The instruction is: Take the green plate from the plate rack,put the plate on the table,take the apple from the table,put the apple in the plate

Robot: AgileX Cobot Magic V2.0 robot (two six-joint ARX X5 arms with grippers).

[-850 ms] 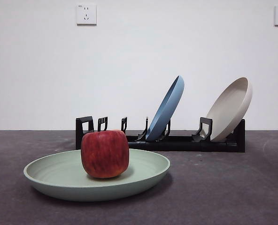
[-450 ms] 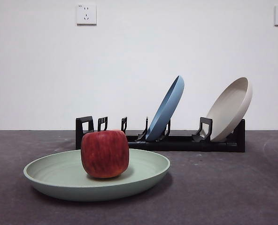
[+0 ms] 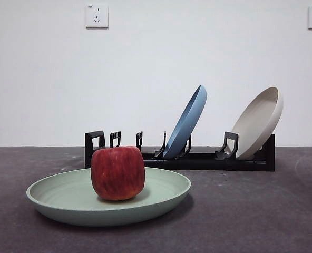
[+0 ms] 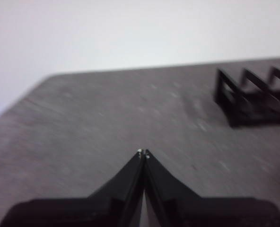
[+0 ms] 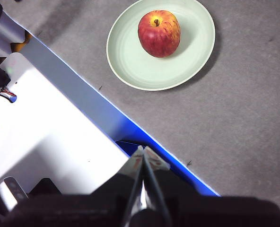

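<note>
Landmark: the green plate is taken as the reference; it lies flat on the table, nearest the front camera.

Apple: the apple is seen upright inside the green plate, resting on its floor a little off centre, its stem pit upward in the right wrist view.

Plate from above: in the right wrist view the green plate is shown nearly whole, cut off at the top edge, with the table bare around it.

Right gripper: the right gripper is held high and well apart from the green plate, over the table's edge and a white and blue base panel; its 2 jaws are pressed together with nothing between them.

Left gripper: the left gripper is held above bare table, well apart from the green plate, which is not shown in that view; its 2 jaws are closed tip to tip and empty. The looped end of the plate rack is seen blurred beyond it.

Behind the plate: the plate rack stands just behind the green plate. 2 plates are leaned in it: a blue plate near the middle, a beige plate at the end farther from the green plate.

Farthest: a white wall with 2 sockets.
</note>
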